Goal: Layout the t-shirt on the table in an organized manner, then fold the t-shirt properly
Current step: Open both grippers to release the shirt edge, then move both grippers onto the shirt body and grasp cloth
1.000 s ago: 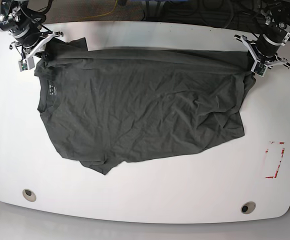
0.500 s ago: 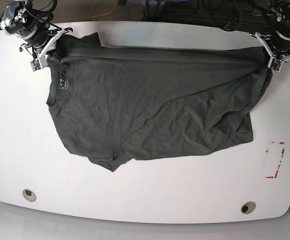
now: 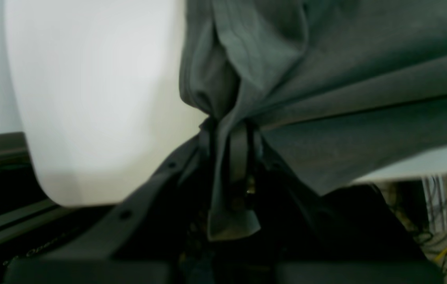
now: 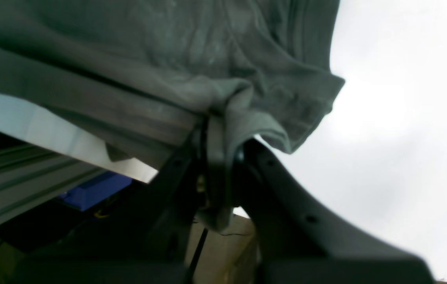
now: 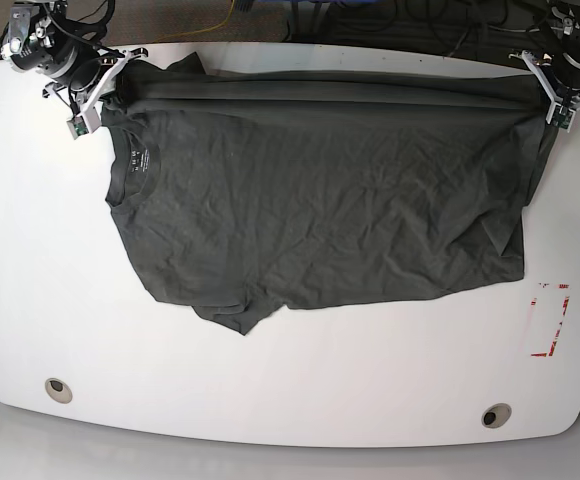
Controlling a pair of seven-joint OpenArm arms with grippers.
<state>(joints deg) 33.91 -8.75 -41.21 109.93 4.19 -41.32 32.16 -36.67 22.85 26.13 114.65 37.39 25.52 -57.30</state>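
T-shirt [image 5: 320, 200] fabric is clamped in both pincers. In the left wrist view the left pincer [image 3: 231, 146] has its jaws closed on a bunched fold of the dark grey cloth, a small tab of which hangs below the jaws. In the right wrist view the right pincer [image 4: 217, 157] is likewise shut on a gathered fold near a sleeve hem. In the base view the left pincer [image 5: 553, 95] sits at the upper right of the frame and the right pincer [image 5: 95, 95] at the upper left, each holding one end of the shirt's far edge, which runs taut between them along the far side of the desk [image 5: 300, 390]. Outward from there the shirt lies spread and wrinkled across the white desk, neck opening towards the left of the frame, hem towards the right. A sleeve pokes out at the lower left of the cloth. A red tape mark [image 5: 551, 320] lies at the right, apart from the shirt, and two round grommets [image 5: 58, 388] sit near the desk's near edge.
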